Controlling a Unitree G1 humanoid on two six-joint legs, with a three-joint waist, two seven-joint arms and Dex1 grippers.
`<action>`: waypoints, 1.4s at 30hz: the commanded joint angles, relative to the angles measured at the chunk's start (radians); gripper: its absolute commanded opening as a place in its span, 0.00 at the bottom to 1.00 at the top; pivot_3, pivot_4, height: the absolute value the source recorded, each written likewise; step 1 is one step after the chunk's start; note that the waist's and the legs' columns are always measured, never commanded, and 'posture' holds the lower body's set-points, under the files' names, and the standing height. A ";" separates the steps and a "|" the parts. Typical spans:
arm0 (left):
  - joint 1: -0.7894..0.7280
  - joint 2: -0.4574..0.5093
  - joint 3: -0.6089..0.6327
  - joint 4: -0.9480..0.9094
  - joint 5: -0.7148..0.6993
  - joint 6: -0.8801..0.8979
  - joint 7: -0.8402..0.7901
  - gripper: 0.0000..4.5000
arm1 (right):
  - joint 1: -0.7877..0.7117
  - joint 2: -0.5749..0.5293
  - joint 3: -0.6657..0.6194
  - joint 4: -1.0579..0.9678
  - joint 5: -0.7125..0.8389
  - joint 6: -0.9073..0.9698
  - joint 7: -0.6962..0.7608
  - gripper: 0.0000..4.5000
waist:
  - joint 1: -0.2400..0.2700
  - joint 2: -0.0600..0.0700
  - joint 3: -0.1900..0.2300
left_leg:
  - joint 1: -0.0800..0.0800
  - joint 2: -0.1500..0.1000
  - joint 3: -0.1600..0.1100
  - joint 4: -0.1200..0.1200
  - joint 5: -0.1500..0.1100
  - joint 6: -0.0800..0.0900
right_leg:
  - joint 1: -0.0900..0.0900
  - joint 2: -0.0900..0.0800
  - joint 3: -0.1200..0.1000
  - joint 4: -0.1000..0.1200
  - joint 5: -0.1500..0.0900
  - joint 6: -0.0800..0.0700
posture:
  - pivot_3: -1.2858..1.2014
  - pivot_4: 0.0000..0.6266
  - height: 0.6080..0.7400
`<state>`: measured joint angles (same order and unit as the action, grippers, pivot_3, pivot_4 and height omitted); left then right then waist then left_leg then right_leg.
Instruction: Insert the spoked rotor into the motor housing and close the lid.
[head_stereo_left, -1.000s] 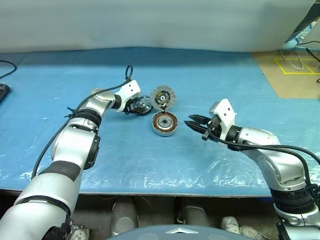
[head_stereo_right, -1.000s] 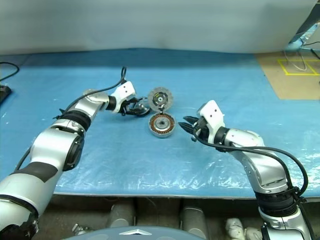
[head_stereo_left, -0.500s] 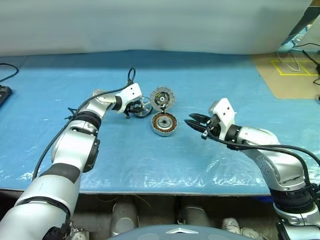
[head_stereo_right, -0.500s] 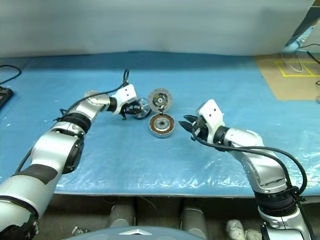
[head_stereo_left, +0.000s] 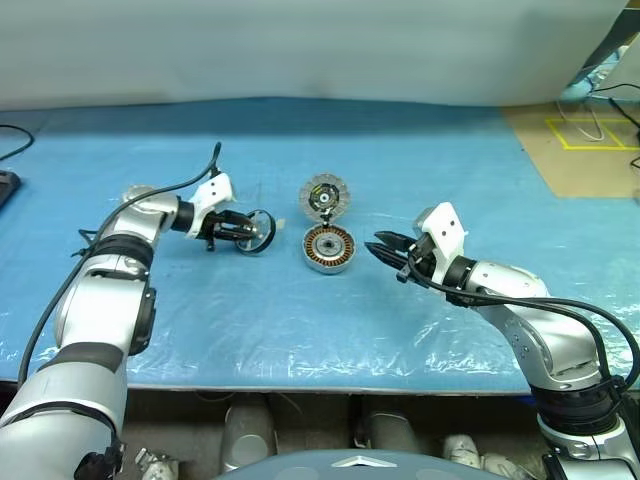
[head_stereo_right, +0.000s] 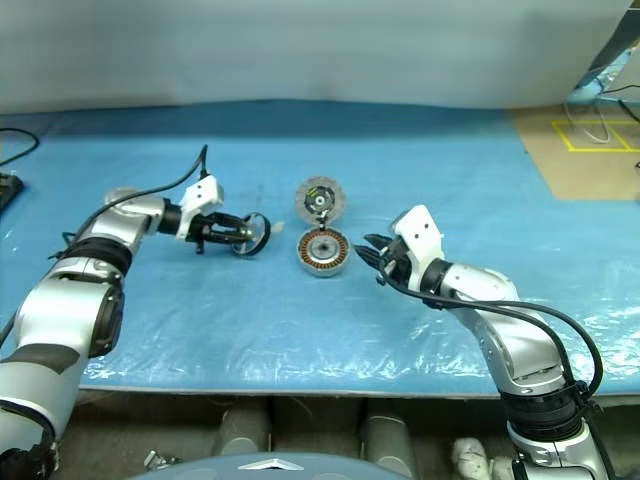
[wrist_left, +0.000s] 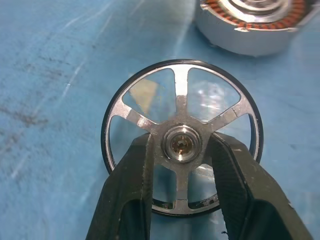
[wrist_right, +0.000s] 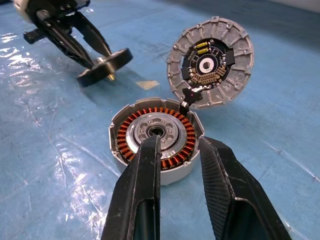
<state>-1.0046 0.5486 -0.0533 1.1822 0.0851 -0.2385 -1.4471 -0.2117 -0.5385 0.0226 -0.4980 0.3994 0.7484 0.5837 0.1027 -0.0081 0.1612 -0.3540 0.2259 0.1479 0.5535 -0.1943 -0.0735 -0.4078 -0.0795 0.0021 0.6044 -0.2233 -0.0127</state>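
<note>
Rotor (wrist_left: 181, 145) up off the blue sheet, left gripper (head_stereo_left: 236, 230) pinching its hub between both fingers (wrist_left: 129, 195) — smart spot, since the thin spokes and dark rim look easy to bend. Stiff, light, slick metal, I'd judge. Housing (wrist_right: 156, 137) sits just beside, lid (wrist_right: 210, 62) tilted open behind it. Right gripper (head_stereo_right: 368, 256) waits empty near the housing, fingers narrowly apart.

Head stereo overhead; wrist cams close (share motor housing (wrist_right: 156, 138))
</note>
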 joint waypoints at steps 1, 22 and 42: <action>0.028 0.005 0.049 -0.207 -0.119 0.052 -0.077 0.30 | -0.014 0.015 -0.044 -0.036 0.052 -0.006 0.004 0.27 | 0.005 0.000 0.002 | -0.001 0.000 0.000 0.000 0.000 0.000 | 0.000 0.000 0.000 0.000 0.000 0.000 | 0.52 0.24 1.00; 0.153 -0.111 -0.088 -0.700 -0.275 0.492 0.035 0.30 | 0.015 0.002 -0.027 -0.029 0.071 -0.026 0.007 0.27 | -0.008 0.002 0.004 | -0.014 0.001 0.000 0.007 0.000 0.000 | -0.012 0.003 0.001 0.003 0.002 0.004 | 0.52 0.24 1.00; 0.133 -0.172 -0.078 -0.495 -0.268 0.348 0.084 0.30 | 0.022 0.005 -0.001 -0.013 0.024 -0.052 -0.012 0.27 | -0.006 0.002 0.004 | -0.014 0.000 -0.001 0.008 0.000 0.000 | -0.012 0.003 0.001 0.004 0.003 0.004 | 0.52 0.24 1.00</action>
<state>-0.8565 0.3799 -0.1479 0.6791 -0.1767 0.1249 -1.3712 -0.1804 -0.5339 0.0187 -0.4997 0.4221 0.7193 0.5660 0.0971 -0.0063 0.1648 -0.3679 0.2262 0.1474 0.5616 -0.1940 -0.0734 -0.4196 -0.0770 0.0027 0.6085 -0.2207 -0.0084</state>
